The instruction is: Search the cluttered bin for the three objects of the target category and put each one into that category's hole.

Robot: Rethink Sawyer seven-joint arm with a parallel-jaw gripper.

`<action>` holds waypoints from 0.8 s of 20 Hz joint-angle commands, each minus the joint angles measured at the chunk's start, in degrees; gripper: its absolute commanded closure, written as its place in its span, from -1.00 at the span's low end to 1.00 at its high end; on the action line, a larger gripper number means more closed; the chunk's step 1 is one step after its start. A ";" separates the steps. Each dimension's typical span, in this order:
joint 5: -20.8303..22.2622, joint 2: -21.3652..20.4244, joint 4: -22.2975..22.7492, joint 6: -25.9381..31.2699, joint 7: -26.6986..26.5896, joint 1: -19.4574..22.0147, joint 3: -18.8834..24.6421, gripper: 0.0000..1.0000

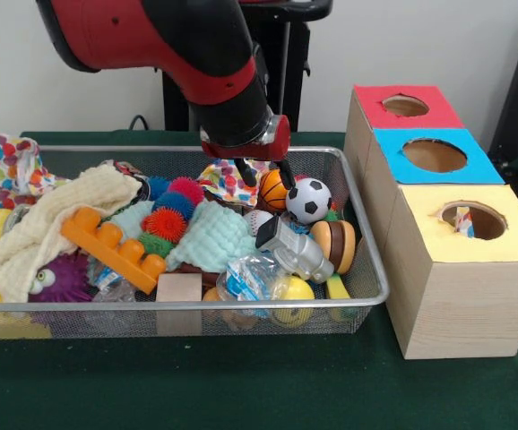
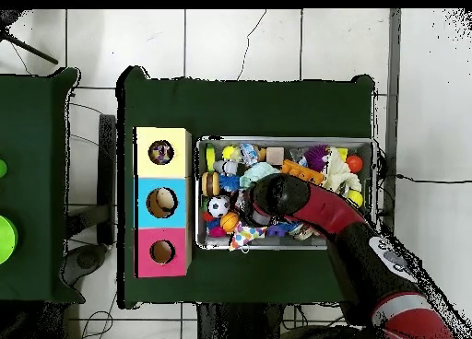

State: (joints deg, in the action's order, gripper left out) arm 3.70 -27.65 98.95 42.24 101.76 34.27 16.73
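Cloth point(image 1: 232, 179), a confetti-print scrap, lies bunched directly under the gripper point(image 1: 263, 172) at the bin's far side, and the dark fingers point(image 1: 285, 170) are wide open at its top edge, though the wrist hides any contact. Right of the scrap sit a small basketball point(image 1: 272, 188) and a soccer ball point(image 1: 308, 200), touching each other. Nearer lie a teal washcloth point(image 1: 212, 237), a toy burger point(image 1: 334, 244) and a silver robot toy point(image 1: 295, 251).

A matching print scrap point(image 1: 17, 166) drapes over the bin's point(image 1: 366, 260) far left corner, and a cream towel point(image 1: 48, 219) sprawls beside it.

Right of the bin stand three boxes: red point(image 1: 375, 112) far, blue point(image 1: 393, 157) between, yellow point(image 1: 510, 242) near. Something with the same print shows inside the yellow hole point(image 1: 472, 220) (likely one cloth already delivered). By that reading, one is done and two remain.
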 commanded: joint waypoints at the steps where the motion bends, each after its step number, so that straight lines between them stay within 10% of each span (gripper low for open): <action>1: 2.31 3.78 -5.21 2.58 -3.50 -0.64 4.02 -1.00; 16: 2.51 -0.53 4.26 4.22 -4.76 0.60 5.96 -1.00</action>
State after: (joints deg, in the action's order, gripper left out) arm 3.69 -26.31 98.43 42.24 101.76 34.39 17.49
